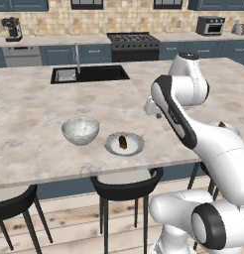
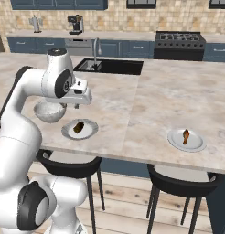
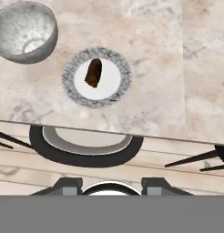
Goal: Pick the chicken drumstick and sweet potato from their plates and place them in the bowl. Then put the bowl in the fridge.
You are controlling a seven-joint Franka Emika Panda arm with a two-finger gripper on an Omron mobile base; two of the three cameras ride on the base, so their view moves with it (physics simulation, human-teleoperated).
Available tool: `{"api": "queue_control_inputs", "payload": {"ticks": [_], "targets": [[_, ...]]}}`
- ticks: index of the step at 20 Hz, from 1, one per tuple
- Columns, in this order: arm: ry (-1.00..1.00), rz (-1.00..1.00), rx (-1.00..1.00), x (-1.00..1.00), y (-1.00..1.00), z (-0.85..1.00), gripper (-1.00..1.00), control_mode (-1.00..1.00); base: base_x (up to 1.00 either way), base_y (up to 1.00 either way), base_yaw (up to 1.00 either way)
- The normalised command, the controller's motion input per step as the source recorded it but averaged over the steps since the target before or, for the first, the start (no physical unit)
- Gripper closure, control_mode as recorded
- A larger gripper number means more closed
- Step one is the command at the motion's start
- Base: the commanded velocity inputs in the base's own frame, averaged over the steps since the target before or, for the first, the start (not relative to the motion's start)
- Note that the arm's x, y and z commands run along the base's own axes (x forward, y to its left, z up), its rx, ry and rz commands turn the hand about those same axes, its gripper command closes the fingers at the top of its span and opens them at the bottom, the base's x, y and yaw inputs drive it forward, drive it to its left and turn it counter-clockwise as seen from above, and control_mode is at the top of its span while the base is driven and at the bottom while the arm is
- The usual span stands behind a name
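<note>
While the sweet potato (image 3: 93, 73) lies untouched at the centre of its plate (image 3: 117, 61), nothing of the task is done yet. Dark brown, stubby, oblong piece. In the hand view its long axis runs nearly up and down the picture, slightly tilted, the narrower end away from the counter's front edge. Plate sits near that front edge, above a black stool (image 3: 86, 152).

Bowl (image 1: 80, 130) stands just beside this plate, on its left in the left base view; apart, not touching. Bowl looks empty.

Chicken drumstick (image 2: 185, 135) on the second plate (image 2: 196, 145), well apart along the counter, in the right base view. Orange-brown, bone end pointing toward the counter edge as far as I can tell.

Gripper (image 2: 77, 106) hangs above the counter, over the bowl-and-plate area, well clear of the food. Finger tips (image 3: 68, 185) hold nothing; how wide they stand I cannot tell.

Judgement for the step in hand: centre over the potato, turn the wrist so the fingers close across its short width, not along its length, then descend straight. Risk: a low approach could nudge the plate rim.
</note>
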Motion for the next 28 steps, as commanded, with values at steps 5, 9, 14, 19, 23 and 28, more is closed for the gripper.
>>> {"api": "queue_control_inputs", "payload": {"ticks": [5,9,14,19,23,28], "targets": [[-0.06,0.01,-0.15,0.0,0.01,-0.17,-1.0,-1.0,0.0,0.0,0.0],[0.06,0.0,-0.25,0.24,0.3,-0.41,-1.0,-1.0,0.0,0.0,0.0],[0.1,0.0,-0.01,0.29,0.3,-0.26,-1.0,-1.0,0.0,0.0,0.0],[0.2,0.0,0.01,0.31,0.26,-0.31,-1.0,-1.0,0.0,0.0,0.0],[0.22,0.0,0.12,0.22,0.15,-0.37,-1.0,-1.0,0.0,0.0,0.0],[0.0,0.0,0.14,0.17,0.01,-0.47,-1.0,-1.0,0.0,0.0,0.0]]}}
